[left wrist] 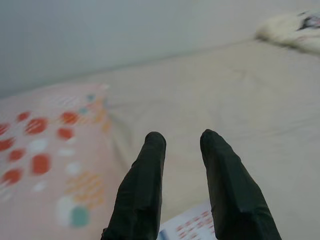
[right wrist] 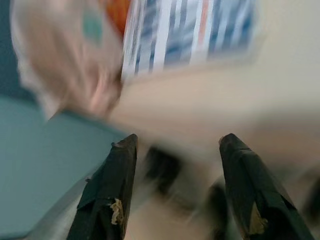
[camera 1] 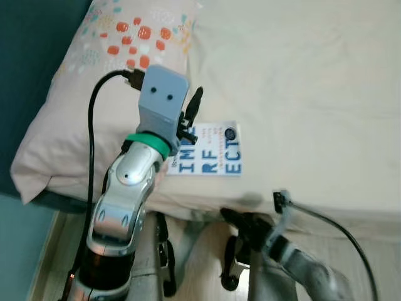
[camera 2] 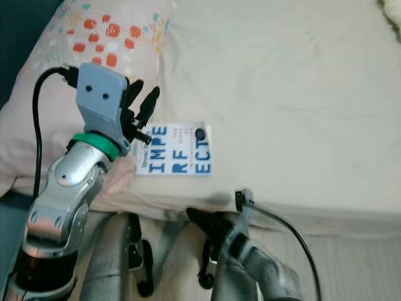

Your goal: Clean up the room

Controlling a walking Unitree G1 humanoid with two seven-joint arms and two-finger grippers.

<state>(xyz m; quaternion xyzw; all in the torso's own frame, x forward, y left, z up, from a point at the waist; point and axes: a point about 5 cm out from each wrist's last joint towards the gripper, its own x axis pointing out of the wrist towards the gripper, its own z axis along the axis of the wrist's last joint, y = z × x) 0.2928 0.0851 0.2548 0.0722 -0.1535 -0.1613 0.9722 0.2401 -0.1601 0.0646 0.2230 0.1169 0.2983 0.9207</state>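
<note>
The left gripper [camera 2: 143, 100], fingers slightly parted and empty, is held above the left edge of a white paperback book with blue lettering [camera 2: 178, 150]. The book lies flat on the cream bedsheet [camera 2: 282, 94], beside a pink pillow with orange dots [camera 2: 37, 106]. The right gripper [right wrist: 175, 145], spread wide, is held low beside the bed's edge.

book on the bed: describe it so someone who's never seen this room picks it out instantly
Start at the wide cream bed sheet and go to the pale pink pillow with orange and teal spots at its left end. Just right of the pillow's lower corner, near the bed's front edge, lies the flat white book with big blue block letters. The left end effector hangs open over it; it is the one printed item on the plain sheet.
</note>
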